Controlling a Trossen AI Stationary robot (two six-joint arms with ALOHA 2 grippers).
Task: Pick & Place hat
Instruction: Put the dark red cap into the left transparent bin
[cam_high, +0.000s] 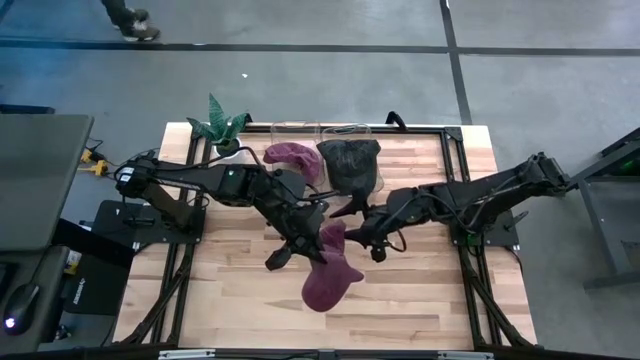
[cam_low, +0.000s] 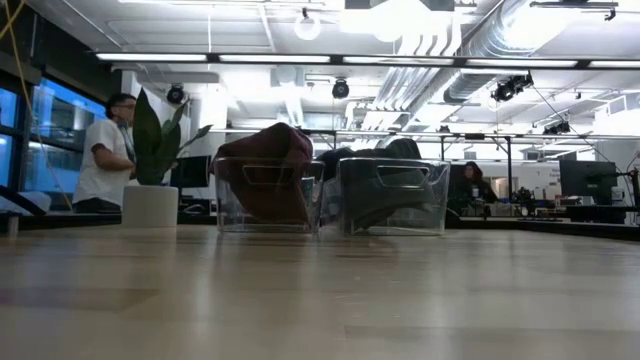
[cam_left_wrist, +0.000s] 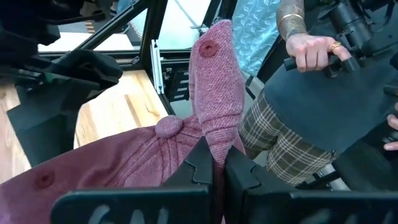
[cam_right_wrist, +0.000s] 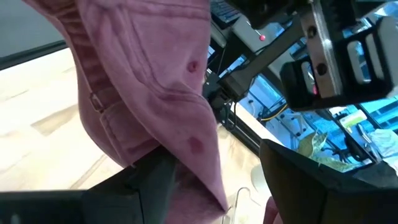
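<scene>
Potted plant: a green spiky-leaved plant in a white pot (cam_high: 222, 128) stands at the far left edge of the pale wooden plank surface (cam_high: 230, 300).
Left bin: a clear plastic bin (cam_low: 265, 195) just beside the plant holds a maroon fabric hat (cam_high: 292, 157).
Right bin: a second clear plastic bin (cam_low: 393, 196), touching the first, holds a dark grey fabric hat (cam_high: 350, 162).
Left pincer: the left pincer (cam_high: 302, 238) reaches in over the middle of the surface — its fingers (cam_left_wrist: 200, 163) are pressed together on a fold of the maroon corduroy cap (cam_high: 331, 268), near the crown button.
Cap: held between both arms above the middle of the surface, most of its cloth hanging toward the near edge; the low view does not show it.
Right pincer: the right pincer (cam_high: 368, 236) meets the cap from the other side; one finger (cam_right_wrist: 155, 177) lies against the cloth, the other stands apart from it, so the pincer is spread, not clamped.
Person: someone in plaid trousers (cam_left_wrist: 280, 146) stands beyond the surface, a hand (cam_left_wrist: 314, 53) on a dark device.
</scene>
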